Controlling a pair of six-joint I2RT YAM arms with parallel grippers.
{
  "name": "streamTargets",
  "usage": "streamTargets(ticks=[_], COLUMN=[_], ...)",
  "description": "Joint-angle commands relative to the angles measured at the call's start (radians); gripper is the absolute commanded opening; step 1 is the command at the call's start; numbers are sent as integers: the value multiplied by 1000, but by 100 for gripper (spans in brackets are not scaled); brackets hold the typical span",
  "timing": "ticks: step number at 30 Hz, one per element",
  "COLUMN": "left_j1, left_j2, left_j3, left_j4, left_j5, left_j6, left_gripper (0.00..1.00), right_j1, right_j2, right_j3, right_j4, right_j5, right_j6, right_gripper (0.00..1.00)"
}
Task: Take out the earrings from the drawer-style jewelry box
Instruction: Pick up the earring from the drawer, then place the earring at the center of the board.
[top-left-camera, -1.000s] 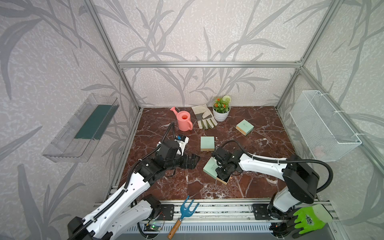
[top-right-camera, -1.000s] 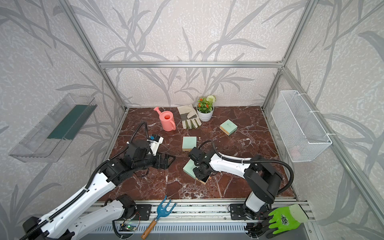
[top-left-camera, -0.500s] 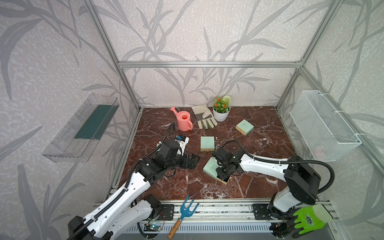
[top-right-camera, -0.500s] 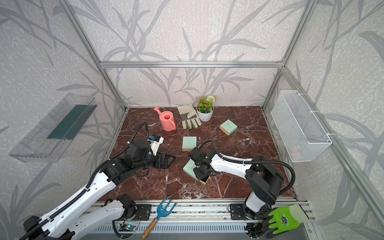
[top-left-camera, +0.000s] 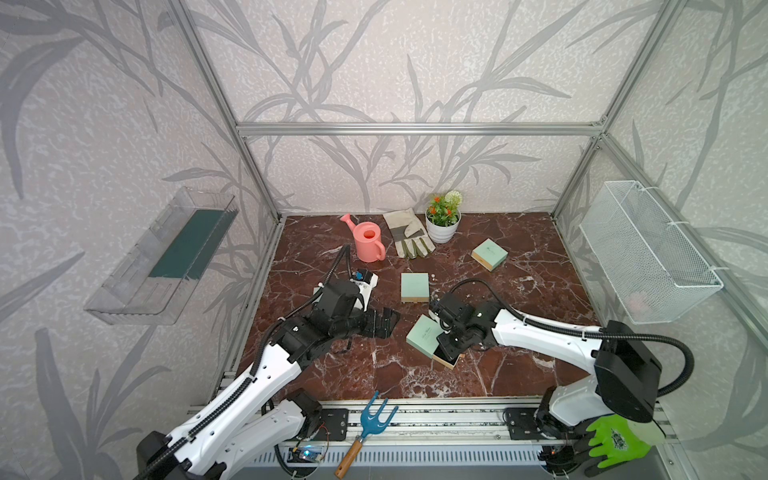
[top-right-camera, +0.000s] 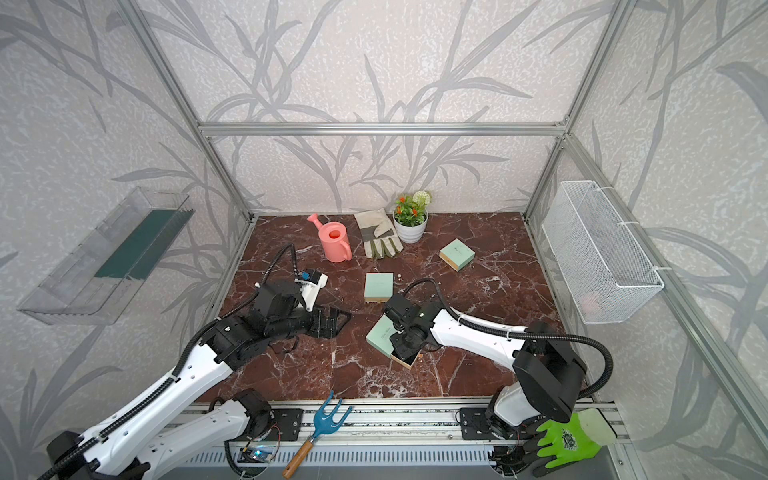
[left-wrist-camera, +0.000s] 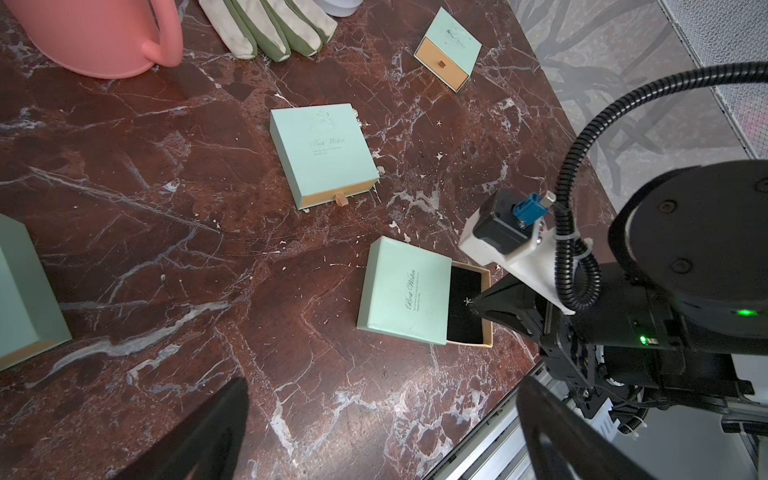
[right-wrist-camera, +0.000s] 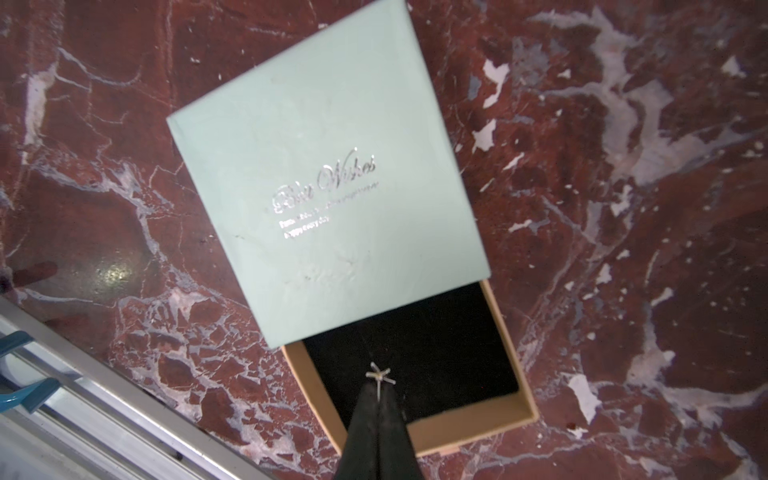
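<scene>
The mint jewelry box (top-left-camera: 423, 336) lies at the front middle of the marble floor. Its tan drawer (right-wrist-camera: 478, 419) is pulled out and shows a black lining. My right gripper (right-wrist-camera: 378, 388) reaches down into the drawer, shut on a tiny pale star-shaped earring (right-wrist-camera: 379, 375). The earring (left-wrist-camera: 467, 300) also shows as a speck at the fingertips in the left wrist view. I cannot tell whether it touches the lining. My left gripper (top-left-camera: 388, 324) hovers open to the left of the box with nothing between its fingers (left-wrist-camera: 208, 432).
Two closed mint boxes (top-left-camera: 414, 286) (top-left-camera: 489, 254) lie further back, and tiny pale specks (left-wrist-camera: 358, 123) lie beside the nearer one. A fourth box (left-wrist-camera: 20, 291) is under my left arm. A pink watering can (top-left-camera: 368, 242), a work glove (top-left-camera: 407, 235) and a plant pot (top-left-camera: 444, 226) stand at the back.
The right gripper's jaws have closed the last small bit on the earring. The right arm has risen slightly; the left arm stands where it was.
</scene>
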Motion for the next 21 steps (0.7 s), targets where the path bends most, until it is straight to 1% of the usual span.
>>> streamTargets(ticks=[1,6,10,12,16,21], left_j1=[6,5,6,5,6,6], left_j2=[-4,-33,-92,-130,-218,-271], left_j3=[16,12,1,-19,-66,-90], left_j4=[-13,-6,20,45,106,130], left_j5=[-5,-6,-5,-18,-38,-45], left_j6=[9,19,29,25,21,36], left_gripper=[99,99,99,99,99,99], right_j1=[-21,-142,-260,-331,-468,-551], right_j2=[-65,-97,-77,-39,71,181], right_j3=[16,55,95,128,221,274], right_j4=[-67,-80,-56,-64,-107,-111], right_j5=[12,-5,8,8,-43,-31], right_j6=[4,48,79,79,57,35], right_gripper=[0,0,0,0,0,0])
